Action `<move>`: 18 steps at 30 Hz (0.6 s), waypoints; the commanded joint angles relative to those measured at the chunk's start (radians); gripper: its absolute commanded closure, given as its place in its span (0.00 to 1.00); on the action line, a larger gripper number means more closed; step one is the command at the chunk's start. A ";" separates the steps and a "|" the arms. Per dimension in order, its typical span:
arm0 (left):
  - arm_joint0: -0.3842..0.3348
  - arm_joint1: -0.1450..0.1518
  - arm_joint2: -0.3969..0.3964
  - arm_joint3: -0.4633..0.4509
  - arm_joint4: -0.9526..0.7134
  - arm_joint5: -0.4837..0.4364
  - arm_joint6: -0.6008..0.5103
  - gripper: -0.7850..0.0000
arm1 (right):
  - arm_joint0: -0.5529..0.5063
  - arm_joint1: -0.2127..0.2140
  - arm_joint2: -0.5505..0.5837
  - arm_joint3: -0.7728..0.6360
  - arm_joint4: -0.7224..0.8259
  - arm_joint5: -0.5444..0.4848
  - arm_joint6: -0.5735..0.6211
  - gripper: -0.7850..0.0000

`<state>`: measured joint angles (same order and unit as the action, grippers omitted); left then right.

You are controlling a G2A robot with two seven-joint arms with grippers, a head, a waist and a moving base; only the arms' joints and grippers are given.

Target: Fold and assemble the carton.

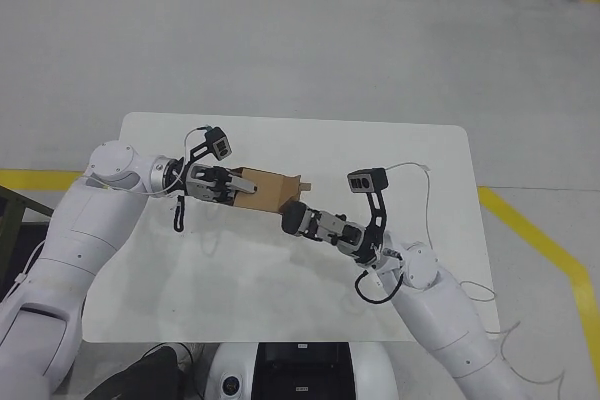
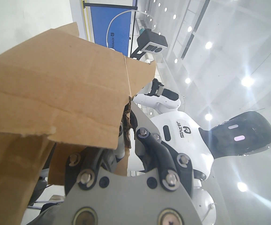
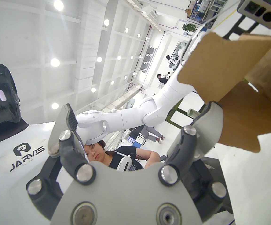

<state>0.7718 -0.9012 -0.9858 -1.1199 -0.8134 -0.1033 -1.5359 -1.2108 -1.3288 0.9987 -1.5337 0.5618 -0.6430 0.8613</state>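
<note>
Carton [image 1: 265, 187] held over middle of table [image 1: 280, 300], one end pinched by left gripper [image 1: 223, 187], likely as anchor for folding. Right gripper [image 1: 293, 219] spread wide at opposite end, one finger [image 3: 209, 120] laid against flap, seemingly to press it inward.

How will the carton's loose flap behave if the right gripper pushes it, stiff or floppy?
Probably the flap hinges at its crease, since it juts loose from the carton. The carton seems light: the left gripper holds it by one end. Its ragged edge suggests a hard push may crumple it.
</note>
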 commanded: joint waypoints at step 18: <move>0.006 0.008 -0.022 -0.037 -0.011 -0.021 0.000 1.00 | -0.018 -0.001 -0.038 -0.003 0.004 0.068 0.023 0.00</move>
<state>0.7776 -0.8924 -1.0077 -1.1572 -0.8251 -0.1237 -1.5359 -1.2308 -1.3290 0.9615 -1.5384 0.5653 -0.5731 0.8857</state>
